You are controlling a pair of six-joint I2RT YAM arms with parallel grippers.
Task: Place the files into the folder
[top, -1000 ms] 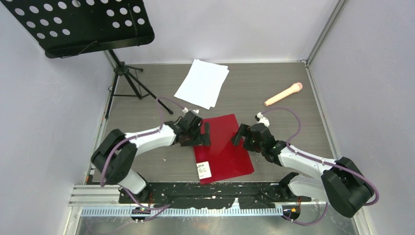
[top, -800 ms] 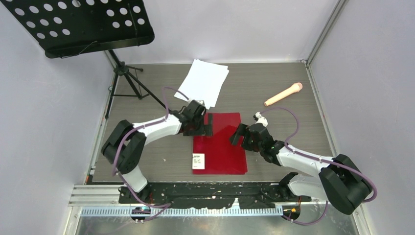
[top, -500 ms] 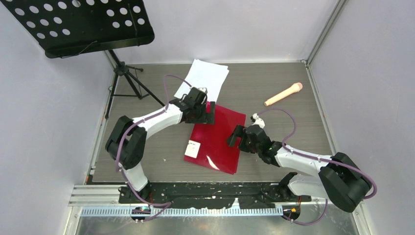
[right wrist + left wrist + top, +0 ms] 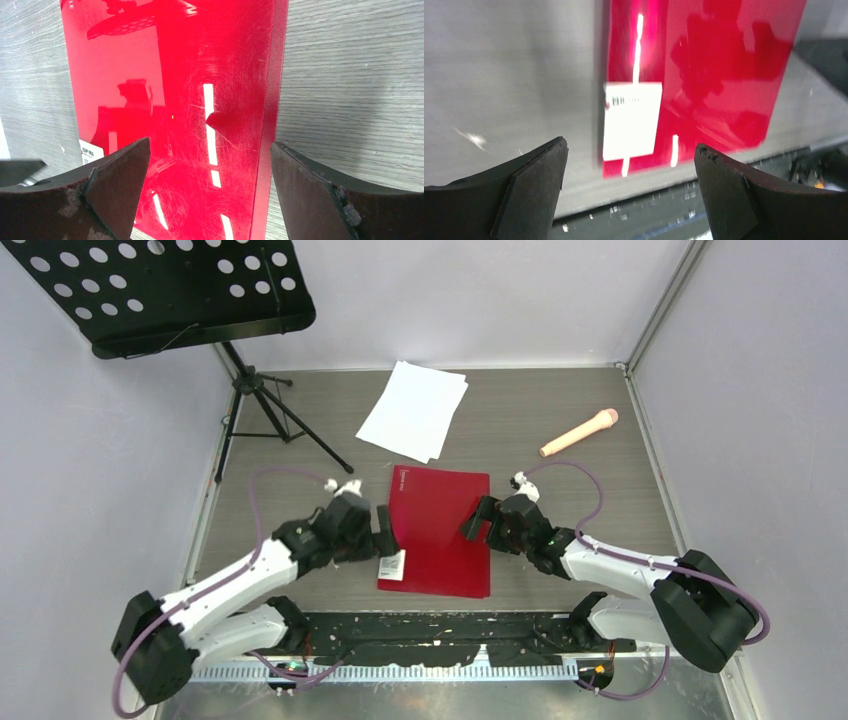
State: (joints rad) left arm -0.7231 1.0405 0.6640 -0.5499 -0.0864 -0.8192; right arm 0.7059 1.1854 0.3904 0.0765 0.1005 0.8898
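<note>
The red folder [image 4: 440,530] lies closed and flat on the table's near middle, its white label sticker [image 4: 391,565] at the near left corner. The white files [image 4: 414,410] lie apart at the far middle, touched by neither gripper. My left gripper [image 4: 384,540] is open and empty at the folder's left edge; its wrist view shows the folder [image 4: 704,75] and the sticker [image 4: 631,120] ahead. My right gripper [image 4: 478,520] is open and empty over the folder's right edge, the cover [image 4: 165,100] showing between its fingers.
A black music stand [image 4: 160,290] on a tripod [image 4: 262,405] fills the far left. A beige microphone [image 4: 580,432] lies at the far right. White walls close in both sides. The black base rail [image 4: 430,635] runs along the near edge.
The left gripper left the folder's far left corner and drew back toward the near left. The folder turned and now lies straighter. The right gripper barely moved.
</note>
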